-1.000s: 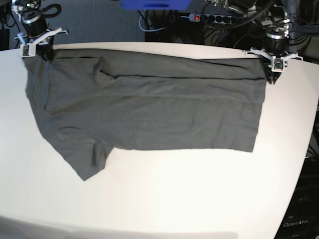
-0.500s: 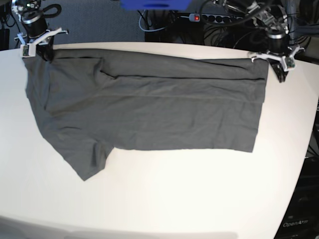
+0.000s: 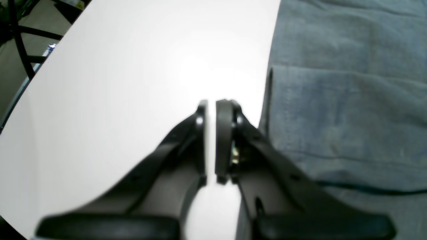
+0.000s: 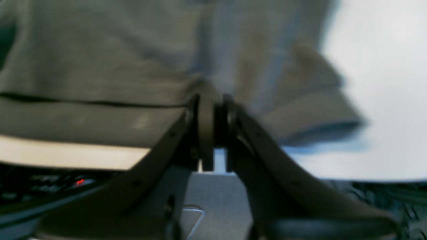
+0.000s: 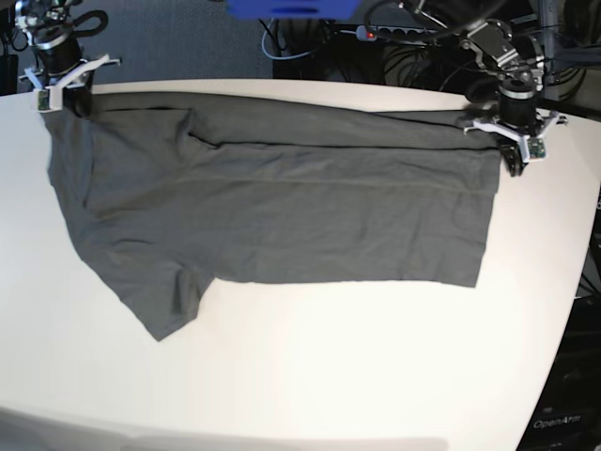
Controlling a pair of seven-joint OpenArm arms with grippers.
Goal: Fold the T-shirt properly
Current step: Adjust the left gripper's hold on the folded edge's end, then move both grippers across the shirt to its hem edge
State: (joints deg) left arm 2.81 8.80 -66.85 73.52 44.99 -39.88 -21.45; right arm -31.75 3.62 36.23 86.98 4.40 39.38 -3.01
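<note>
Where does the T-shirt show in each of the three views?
Base: the T-shirt lies spread across the middle of the white table.
Left wrist: it fills the right side, its edge beside the shut left tool.
Right wrist: it covers the upper left and centre.
Shared landmark: the white table.

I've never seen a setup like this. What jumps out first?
A dark grey T-shirt lies spread across a white table, one sleeve hanging toward the near left. At each far corner of the shirt sits a black end effector: the right end effector at the far left, the left end effector at the far right, shut beside the shirt's edge.
</note>
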